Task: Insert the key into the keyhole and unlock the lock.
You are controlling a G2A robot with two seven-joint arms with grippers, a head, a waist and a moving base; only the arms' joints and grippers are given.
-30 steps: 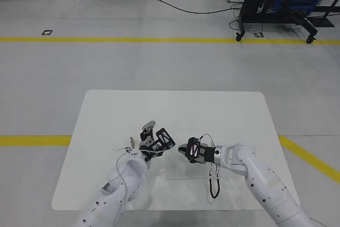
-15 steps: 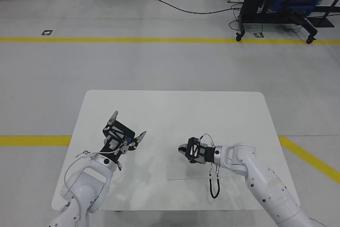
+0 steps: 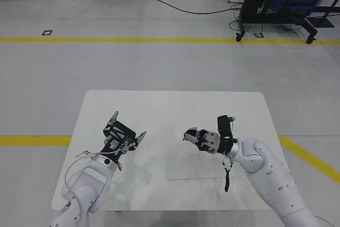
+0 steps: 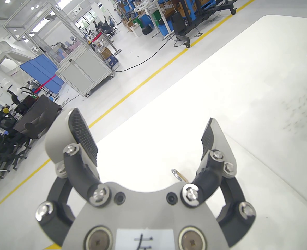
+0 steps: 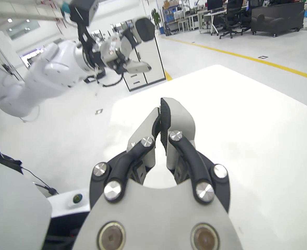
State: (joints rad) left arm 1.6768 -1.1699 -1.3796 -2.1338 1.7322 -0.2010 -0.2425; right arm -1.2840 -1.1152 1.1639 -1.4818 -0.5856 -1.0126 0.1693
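The white table (image 3: 158,105) carries both my arms, which are set well apart over its near half, left gripper toward the left side and right gripper near the middle.

My left gripper (image 4: 144,128) is spread wide with nothing between its pads; it hangs above the table and touches nothing.

My right gripper (image 5: 161,110) is clenched, pad against pad, and raised off the table. In the left wrist view a thin pale sliver points down from its tip at the picture's edge. That may be the key, but I cannot tell.

The smallest thing is a brass-toned metal piece (image 4: 178,175) lying on the table just under my left gripper, half hidden behind one finger. I cannot tell whether it is the key or part of the lock.

As I judge it, nothing confirms a key seated in a keyhole. With one gripper empty and the two apart, the lock isn't braced, so gripping, aligning, inserting and turning all seem left to do.
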